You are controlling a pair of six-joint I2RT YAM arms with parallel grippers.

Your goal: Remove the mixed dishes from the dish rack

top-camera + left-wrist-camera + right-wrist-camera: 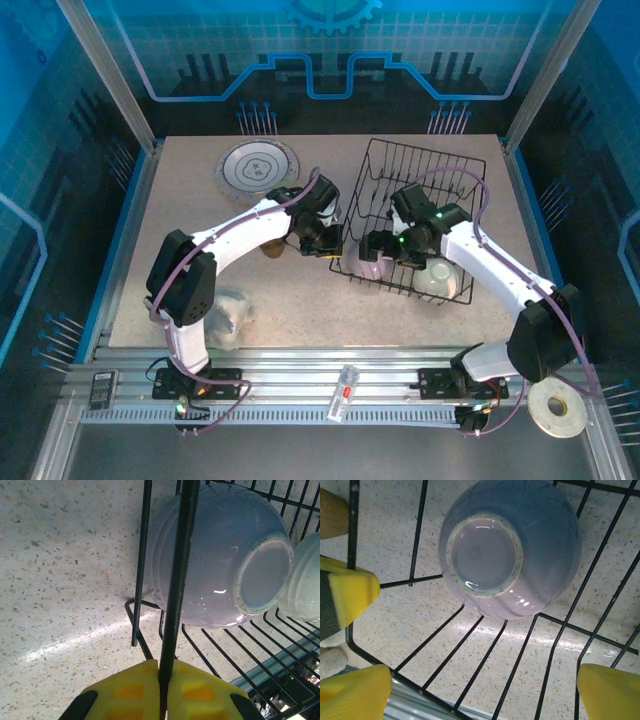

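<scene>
From above, your left claw (322, 238) sits at the left wall of the rack (430, 160). Your right claw (378, 248) reaches into its near end. A plate (258, 166) lies out on the worktop (180, 220), far left, and a white bowl (438, 278) sits in the rack's near right corner.

On the left wrist, the left claw (163, 680) is pinched together on one rack wire (175, 580). The lilac bowl (215, 555) lies tipped just behind it, foot toward the camera.

On the right wrist, the right claw (480, 695) stands wide apart and empty, short of the lilac bowl (510, 550).

You appear to be steadying the rack while going for that bowl. Next, bring the right fingers around its body or rim, clear of the wires, then close.
</scene>
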